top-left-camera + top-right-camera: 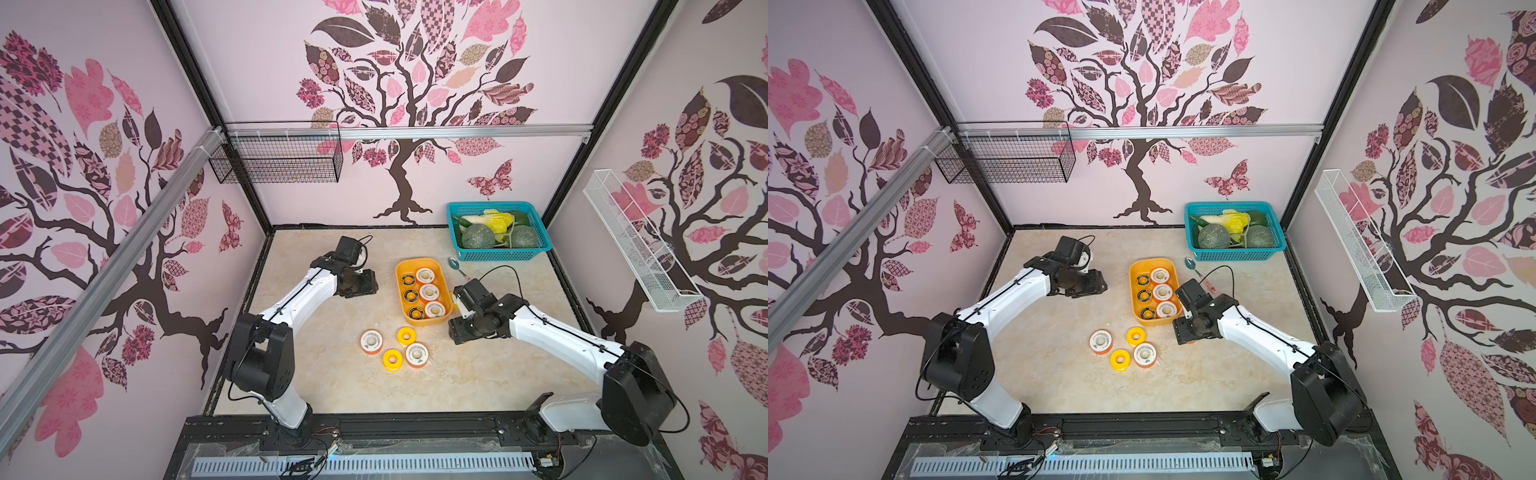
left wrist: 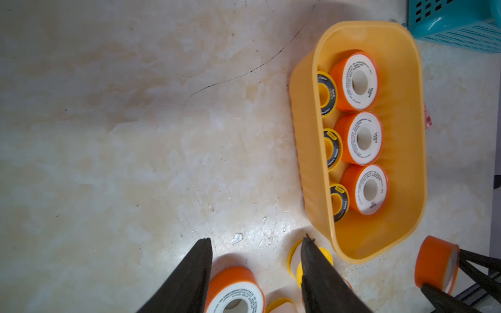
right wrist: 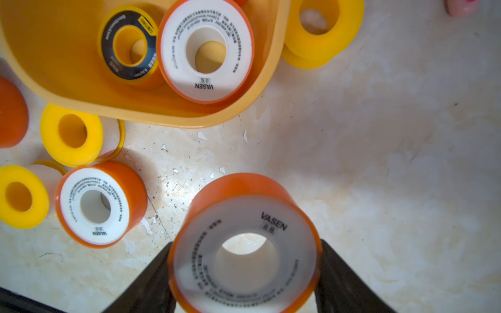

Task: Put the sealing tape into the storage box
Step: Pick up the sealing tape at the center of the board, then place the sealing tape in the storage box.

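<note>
Sealing tape [image 1: 429,293] is half stowed: five spools lie loose on the worktop [image 1: 478,374] and six sit in the storage box [image 1: 415,261]. My left hand [image 2: 256,239] hangs spread and empty; my right hand [image 3: 245,257] pinches the twelfth, a white-faced spool [image 3: 244,195], just outside the box.

Look to one o'clock on the table [image 1: 332,399]: a teal basket [image 1: 498,254] holds two netted melons [image 1: 478,237], a pale cabbage [image 1: 496,222] and dark green vegetables [image 1: 520,217]. A spoon [image 1: 454,263] lies just off the basket's seven o'clock corner. You have a black wire basket [image 1: 282,160] hanging at eleven o'clock and a white mesh basket [image 1: 636,245] at three.
</note>
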